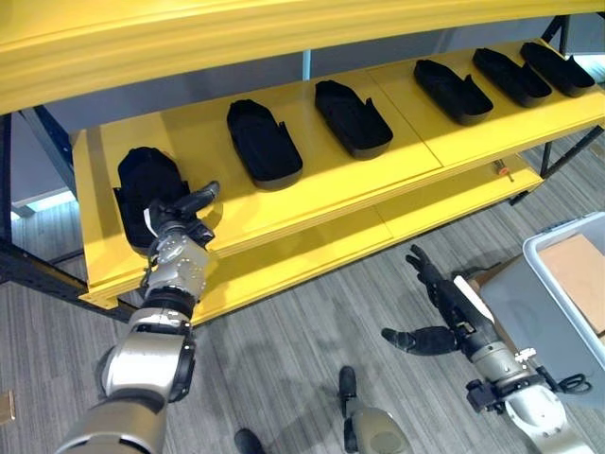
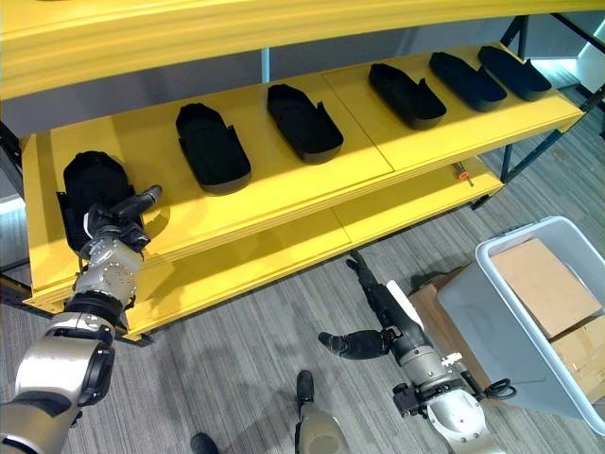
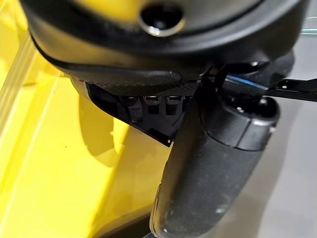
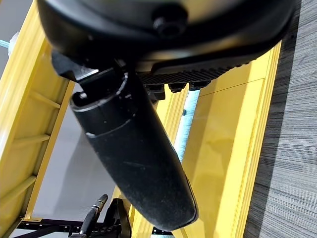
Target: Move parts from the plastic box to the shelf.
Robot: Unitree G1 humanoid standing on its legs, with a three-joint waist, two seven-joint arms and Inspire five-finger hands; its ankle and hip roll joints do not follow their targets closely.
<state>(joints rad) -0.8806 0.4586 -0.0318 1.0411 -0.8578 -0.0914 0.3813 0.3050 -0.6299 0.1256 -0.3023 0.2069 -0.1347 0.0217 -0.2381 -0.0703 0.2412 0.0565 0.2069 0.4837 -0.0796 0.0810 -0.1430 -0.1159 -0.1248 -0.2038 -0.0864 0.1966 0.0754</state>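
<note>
Several black moulded parts lie in a row on the yellow shelf (image 1: 321,194). The far-left part (image 1: 144,184) sits close to the shelf's front corner. My left hand (image 1: 180,229) is right at this part's near edge, its thumb (image 3: 213,163) sticking out straight to the right over the yellow board. My right hand (image 1: 452,301) hangs low over the floor in front of the shelf, open and holding nothing. The grey plastic box (image 2: 515,288) stands on the floor at the right, beside that hand.
Other parts (image 1: 263,142) (image 1: 352,118) (image 1: 452,91) lie spaced along the shelf to the right. A lower yellow shelf (image 1: 397,222) juts out beneath. Cardboard (image 2: 544,284) lies in the box. The upper shelf's beam (image 1: 236,47) overhangs.
</note>
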